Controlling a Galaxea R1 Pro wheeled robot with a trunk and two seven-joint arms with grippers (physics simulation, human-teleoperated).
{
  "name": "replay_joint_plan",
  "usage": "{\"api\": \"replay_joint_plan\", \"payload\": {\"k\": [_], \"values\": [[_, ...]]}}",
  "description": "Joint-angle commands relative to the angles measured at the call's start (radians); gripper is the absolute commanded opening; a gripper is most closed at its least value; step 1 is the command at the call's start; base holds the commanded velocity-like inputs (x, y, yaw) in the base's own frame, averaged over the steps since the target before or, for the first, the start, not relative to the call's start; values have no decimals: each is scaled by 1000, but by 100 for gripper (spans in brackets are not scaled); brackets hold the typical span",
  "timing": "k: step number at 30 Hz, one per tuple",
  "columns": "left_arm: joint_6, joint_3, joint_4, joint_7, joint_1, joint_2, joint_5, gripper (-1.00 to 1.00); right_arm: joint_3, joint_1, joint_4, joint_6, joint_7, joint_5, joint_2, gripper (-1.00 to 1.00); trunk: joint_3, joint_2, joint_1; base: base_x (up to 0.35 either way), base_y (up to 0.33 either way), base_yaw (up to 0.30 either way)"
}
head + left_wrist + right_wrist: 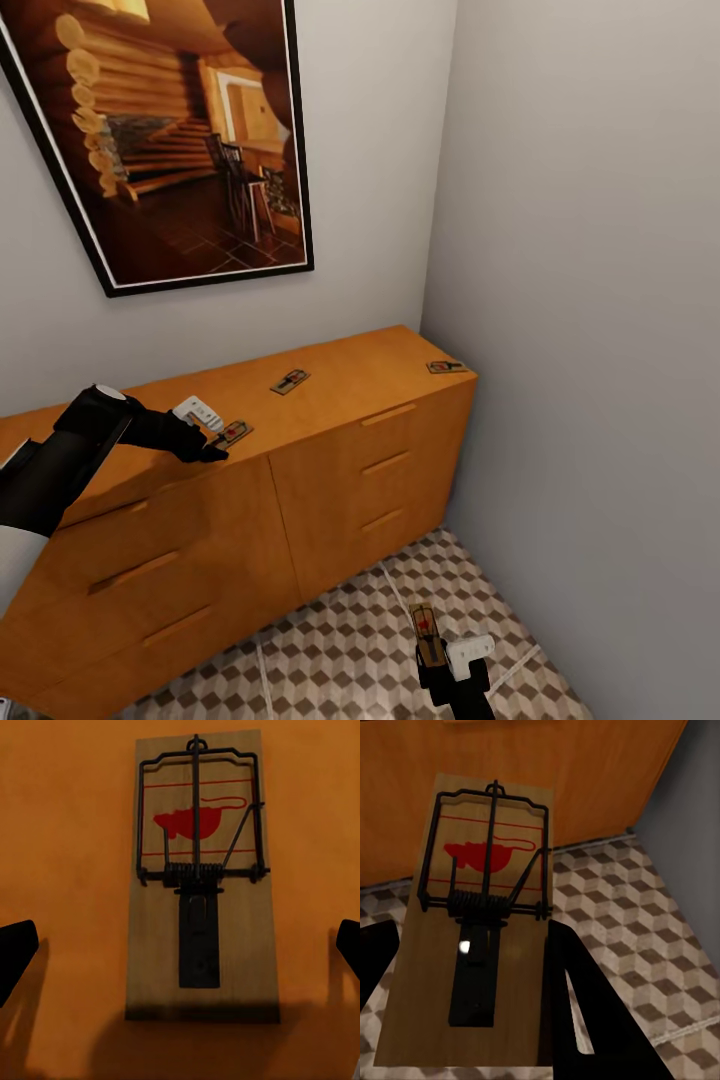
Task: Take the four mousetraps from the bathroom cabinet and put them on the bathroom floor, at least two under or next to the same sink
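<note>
Three mousetraps lie on the flat top of the orange-brown cabinet (330, 470): one (235, 432) at my left gripper (214, 452), one (290, 381) in the middle, and one (446, 367) at the far right corner. In the left wrist view the nearest mousetrap (201, 885) lies flat on the wood between the open fingers (15, 954), untouched. Low over the bathroom floor (340, 650), my right gripper (432, 655) is shut on a fourth mousetrap (424, 625). The right wrist view shows that mousetrap (472, 937) held between dark fingers (585, 1012) above the cube-pattern tiles (652, 922).
The cabinet stands in a corner against a grey back wall and a grey side wall (600, 350) on the right. A large framed picture (170, 140) hangs above it. Drawer handles (388, 413) are cut into the cabinet front. A narrow strip of tiled floor lies in front.
</note>
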Motion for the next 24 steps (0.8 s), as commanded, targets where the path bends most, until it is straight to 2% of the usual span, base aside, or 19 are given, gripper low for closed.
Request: {"api": "replay_joint_plan", "payload": {"k": [1, 20, 21, 24], "values": [[4, -1, 1, -9, -1, 0, -10, 100, 3, -1, 1, -1, -10, 8, 0, -100, -2, -1, 0, 0, 0, 0], [4, -4, 8, -9, -1, 0, -10, 100, 3, -1, 1, -1, -10, 8, 1, -100, -17, -1, 0, 0, 0, 0], [4, -4, 10, -9, -1, 0, -10, -100, 3, -1, 1, -1, -10, 8, 0, -100, -17, -1, 0, 0, 0, 0], [3, -4, 13, -9, -1, 0, -12, -100, 3, -1, 1, -1, -10, 8, 0, -100, -17, -1, 0, 0, 0, 0]]}}
